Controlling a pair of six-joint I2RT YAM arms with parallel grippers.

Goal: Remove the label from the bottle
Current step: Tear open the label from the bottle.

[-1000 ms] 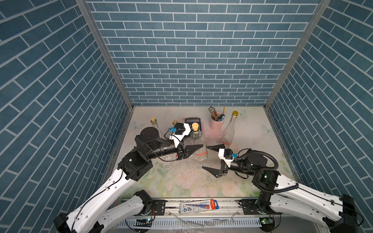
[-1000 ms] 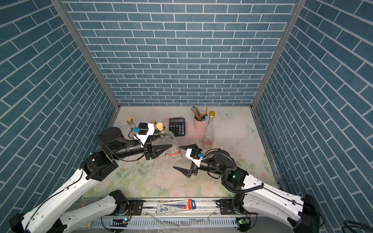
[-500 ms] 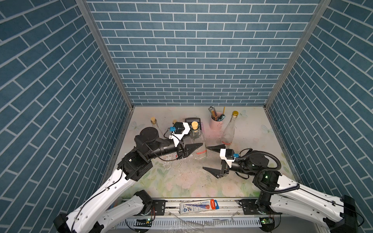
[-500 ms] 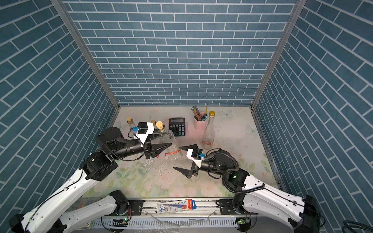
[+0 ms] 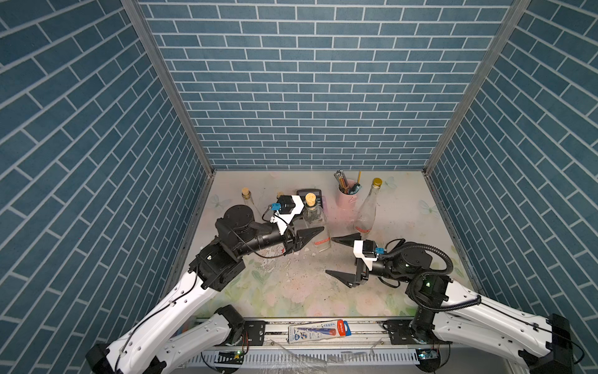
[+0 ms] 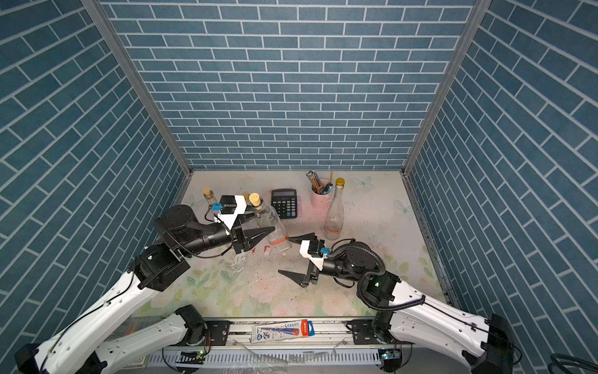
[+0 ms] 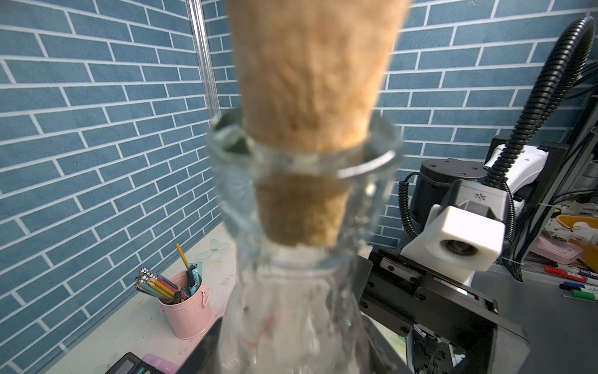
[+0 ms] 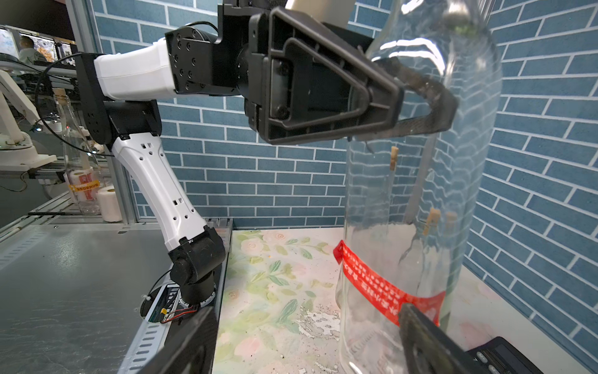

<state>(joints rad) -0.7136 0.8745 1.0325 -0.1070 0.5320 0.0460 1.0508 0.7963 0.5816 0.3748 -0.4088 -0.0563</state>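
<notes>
Right gripper (image 5: 329, 255), nearest the front, stands spread wide and empty, one finger just beside the red label (image 8: 372, 281); contact cannot be confirmed. Torn paper scraps (image 5: 271, 262) litter the table (image 5: 291, 291). Beyond, left gripper (image 5: 315, 233) clamps the corked bottle (image 5: 318, 220), held above mid-table. Label still bands its lower body, one end lifted. Judgement: peel barely begun, removal outstanding.

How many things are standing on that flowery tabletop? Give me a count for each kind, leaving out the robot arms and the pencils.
Glass bottles: 3 (small corked bottle, second small corked bottle mostly hidden, gold-capped bottle)
Calculator: 1
Pink pencil cup: 1
Total: 5
</notes>
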